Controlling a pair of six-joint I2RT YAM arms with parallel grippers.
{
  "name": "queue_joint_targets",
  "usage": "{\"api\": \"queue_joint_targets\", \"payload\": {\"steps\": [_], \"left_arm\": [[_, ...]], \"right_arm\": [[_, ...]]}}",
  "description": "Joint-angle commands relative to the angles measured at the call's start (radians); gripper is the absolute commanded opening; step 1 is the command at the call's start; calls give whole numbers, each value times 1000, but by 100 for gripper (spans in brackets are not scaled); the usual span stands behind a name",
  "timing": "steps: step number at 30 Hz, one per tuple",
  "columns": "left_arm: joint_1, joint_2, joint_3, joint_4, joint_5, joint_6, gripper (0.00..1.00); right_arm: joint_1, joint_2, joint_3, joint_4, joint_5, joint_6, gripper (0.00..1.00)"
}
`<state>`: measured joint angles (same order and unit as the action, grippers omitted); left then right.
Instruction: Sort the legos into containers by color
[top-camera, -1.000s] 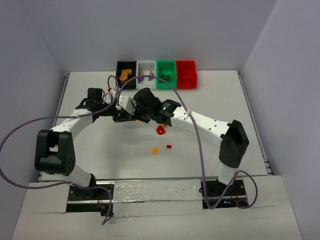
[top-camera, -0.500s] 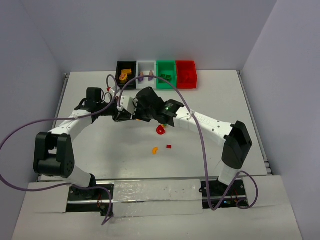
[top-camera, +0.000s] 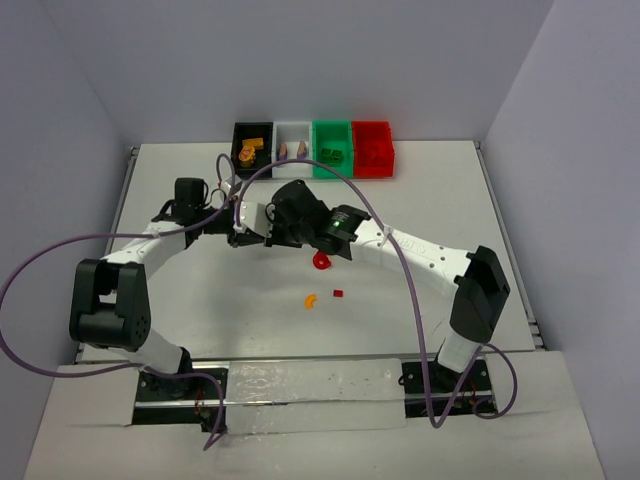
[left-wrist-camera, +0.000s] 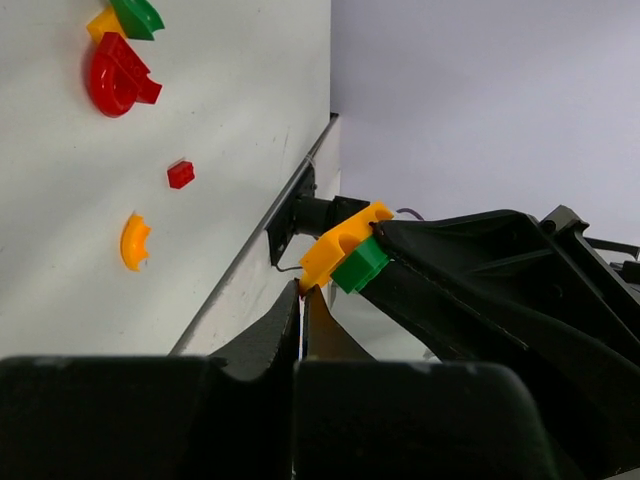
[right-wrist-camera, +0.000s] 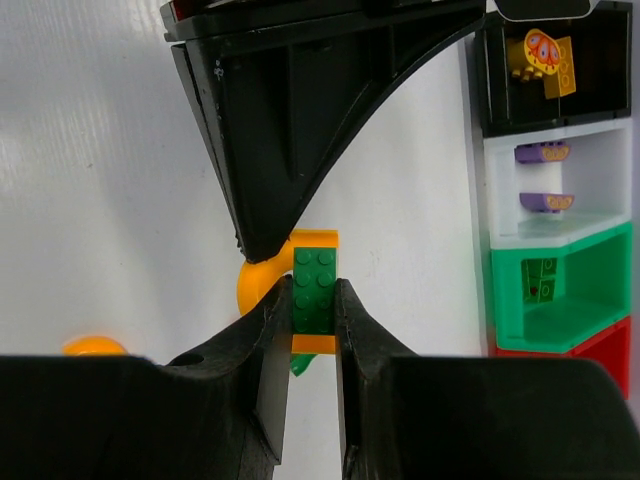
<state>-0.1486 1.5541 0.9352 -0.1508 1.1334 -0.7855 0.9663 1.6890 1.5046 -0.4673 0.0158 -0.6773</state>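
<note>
From above, the grip itself is hidden from you. The two arms meet over the table (top-camera: 440, 190) left of centre, and their black wrist bodies cover whatever is between them.

The wrist cameras fill that in. Your right gripper (right-wrist-camera: 315, 300) is clamped on a green brick (right-wrist-camera: 315, 285), its fingers nearly together with only the brick between them. That brick is stuck to an orange piece (right-wrist-camera: 312, 242) with a curved end. Your left gripper (left-wrist-camera: 302, 305), pinched nearly or fully shut, has its tips by the end of that orange piece. You cannot tell how much of the piece, if any, sits between its pads, since each view shows only an edge. The joined pair is outside every bin.

At the far edge, four bins stand touching in a row:
- The black bin (top-camera: 262, 165) holds orange pieces.
- The white bin (top-camera: 294, 135) holds purple ones.
- The green bin (top-camera: 332, 170) holds green ones.
- The red bin (top-camera: 373, 168) has contents that are hard to make out, and the right wrist view cuts it off.

A red curved piece (top-camera: 321, 261) lies loose nearer you. The left wrist view shows orange and green bits against it, cut by the frame edge. Closer still lie an orange arc (top-camera: 310, 300) and, just beside it, a tiny red brick (top-camera: 338, 293).
</note>
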Motion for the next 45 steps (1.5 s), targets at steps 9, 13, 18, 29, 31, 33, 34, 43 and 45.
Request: {"api": "queue_joint_targets", "payload": {"steps": [9,13,18,29,31,33,34,43,45], "left_arm": [[61,-111,31,-40,-190,151,75],[64,-147,43,-76,-225,189,84],[66,-218,24,-30,-297,173,83],[-14,-226,28,103,-394,41,62],[-44,-202,52,101,-404,28,63],[-57,-192,63,99,-420,26,63],[-68,-180,73,99,-423,21,63],[-99,-103,114,123,-386,-52,61],[-102,-91,117,122,-385,-60,60]], "right_arm": [[-70,-54,17,-46,-10,252,0],[-181,-40,62,-47,-118,492,0],[-284,-41,74,-10,-184,852,0],[-288,-49,80,7,-96,1226,0],[-284,-45,73,17,-85,1231,0],[-280,-45,63,24,-82,1223,0],[-272,-46,61,25,-73,1213,0],[-201,-43,86,27,3,1145,0],[-190,-42,90,27,26,1133,0]]}}
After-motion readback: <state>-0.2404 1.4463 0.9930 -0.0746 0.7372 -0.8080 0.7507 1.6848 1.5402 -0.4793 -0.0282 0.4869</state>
